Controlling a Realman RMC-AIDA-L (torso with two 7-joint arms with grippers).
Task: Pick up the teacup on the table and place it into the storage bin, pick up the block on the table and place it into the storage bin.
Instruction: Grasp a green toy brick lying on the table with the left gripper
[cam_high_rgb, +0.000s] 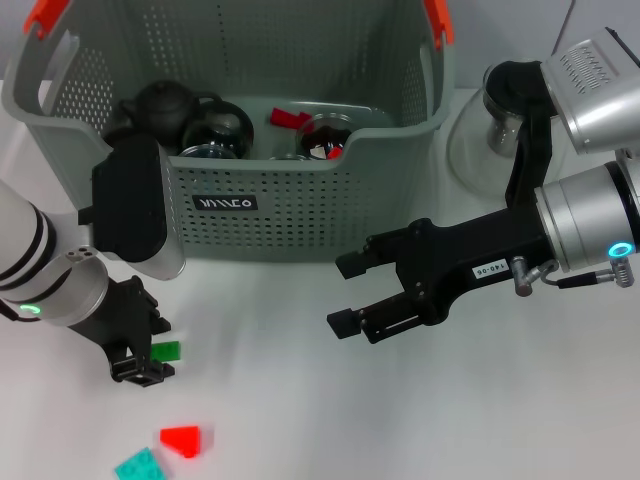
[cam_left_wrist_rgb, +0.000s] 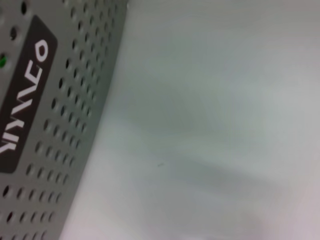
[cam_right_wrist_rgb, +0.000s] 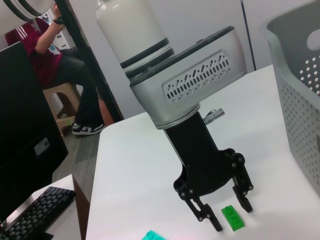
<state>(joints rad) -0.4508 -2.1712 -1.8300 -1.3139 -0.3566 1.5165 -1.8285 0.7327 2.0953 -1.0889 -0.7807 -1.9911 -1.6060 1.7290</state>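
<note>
Down by the desk's (cam_high_rgb: 420, 420) front-left corner, left tool (cam_right_wrist_rgb: 224, 216) hangs open, empty, straddling the green block (cam_right_wrist_rgb: 233, 218); right tool (cam_high_rgb: 350, 295) open too, farther off.

Grey-green perforated storage bin (cam_high_rgb: 300, 215) upright at table's far side, orange-red handle tabs, black label w/ white letters on front wall. Small green block (cam_high_rgb: 166, 351) flat on table, near bin's front-left corner.

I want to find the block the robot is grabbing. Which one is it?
Find the big grey-green storage bin, then look at the table near its front left corner. The left gripper is lowered there, fingers open around a small green block. The red block and teal block lie nearer, untouched.
</note>
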